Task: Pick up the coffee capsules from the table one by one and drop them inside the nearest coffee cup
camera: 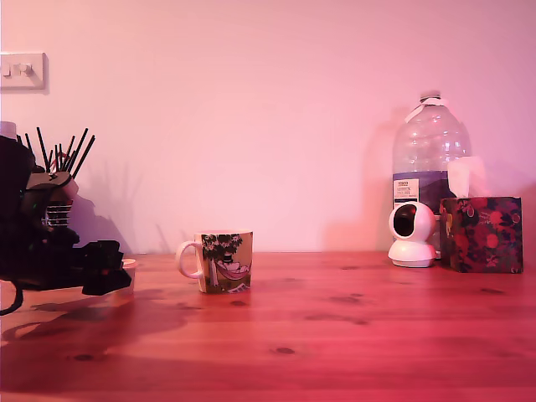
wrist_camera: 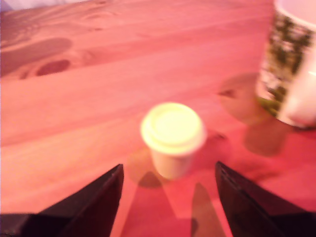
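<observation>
One coffee capsule [wrist_camera: 173, 138] stands upright on the bench [wrist_camera: 98, 98] just ahead of the open, empty hand [wrist_camera: 168, 197], near the coffee cup [wrist_camera: 291, 64]; the exterior view mostly hides it behind the hand.

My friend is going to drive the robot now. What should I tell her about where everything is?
Gripper: open, empty, low over the table, fingers apart on either side of the coffee capsule without touching it.
Capsule: upright on the table, wide rim up, beside the coffee cup.
Done: nothing dropped in the cup that the views show.
Left: close on the capsule, lift it, drop it in the cup.
</observation>
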Controlling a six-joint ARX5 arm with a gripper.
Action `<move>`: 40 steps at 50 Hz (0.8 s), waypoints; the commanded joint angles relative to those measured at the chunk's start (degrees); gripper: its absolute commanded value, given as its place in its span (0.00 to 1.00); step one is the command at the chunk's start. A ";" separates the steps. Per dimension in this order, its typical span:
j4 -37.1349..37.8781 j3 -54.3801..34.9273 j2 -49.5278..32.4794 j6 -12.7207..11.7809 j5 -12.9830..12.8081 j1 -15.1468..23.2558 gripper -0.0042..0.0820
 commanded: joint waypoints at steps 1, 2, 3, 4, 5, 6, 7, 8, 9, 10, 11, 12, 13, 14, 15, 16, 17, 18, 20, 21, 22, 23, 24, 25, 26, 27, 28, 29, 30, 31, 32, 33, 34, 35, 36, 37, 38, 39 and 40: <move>0.63 0.87 2.10 0.09 -0.07 0.37 0.67; 0.66 1.09 2.32 0.07 -0.04 0.39 0.67; 0.66 1.40 2.64 0.07 -0.04 0.42 0.67; 0.63 1.66 2.86 0.07 -0.04 0.42 0.67; 0.61 1.88 2.99 0.07 -0.02 0.42 0.67; 0.61 2.03 3.06 0.09 0.00 0.42 0.67; 0.61 2.23 3.21 0.09 0.00 0.42 0.67; 0.61 2.49 3.41 0.09 0.07 0.42 0.67; 0.61 2.69 3.65 0.07 0.15 0.42 0.67; 0.63 2.91 3.72 0.07 0.17 0.42 0.67; 0.59 3.08 3.72 0.07 0.17 0.39 0.67; 0.59 3.23 3.74 0.07 0.17 0.39 0.67; 0.48 3.41 3.78 0.07 0.20 0.39 0.67; 0.42 3.65 3.93 0.07 0.35 0.37 0.67; 0.37 3.85 4.04 0.07 0.50 0.37 0.67; 0.37 3.98 4.07 0.07 0.72 0.37 0.67; 0.37 4.09 4.09 0.07 0.90 0.37 0.67; 0.35 4.20 4.09 0.07 1.20 0.37 0.67; 0.33 4.39 4.17 0.04 1.68 0.37 0.67; 0.31 4.52 4.28 0.07 1.81 0.37 0.67; 0.31 4.63 4.42 0.07 1.84 0.37 0.67; 0.31 4.68 4.48 0.04 1.97 0.37 0.67; 0.28 4.74 4.50 0.04 2.05 0.37 0.67; 0.24 4.81 4.52 0.04 2.05 0.37 0.67; 0.15 4.85 4.61 0.04 2.12 0.37 0.67; 0.13 4.94 4.76 0.04 2.25 0.37 0.67; 0.13 5.03 4.87 0.04 2.32 0.37 0.67; 0.11 5.09 4.92 0.04 2.54 0.37 0.67; 0.00 5.18 4.94 0.04 2.58 0.37 0.67; -0.09 5.33 5.09 0.04 2.67 0.37 0.67; -0.09 5.57 5.35 0.04 3.02 0.37 0.67; -0.13 5.77 5.62 0.04 3.17 0.37 0.67; -0.15 5.92 5.70 0.04 3.17 0.37 0.67; -0.22 6.08 5.79 0.04 3.17 0.37 0.67; -0.46 6.32 5.97 0.04 3.17 0.35 0.67; -0.85 6.56 6.16 0.04 3.19 0.35 0.67; -1.14 6.82 6.36 0.04 3.23 0.35 0.67; -1.33 6.99 6.45 0.04 3.41 0.31 0.67; -1.62 7.13 6.45 0.04 3.61 0.28 0.67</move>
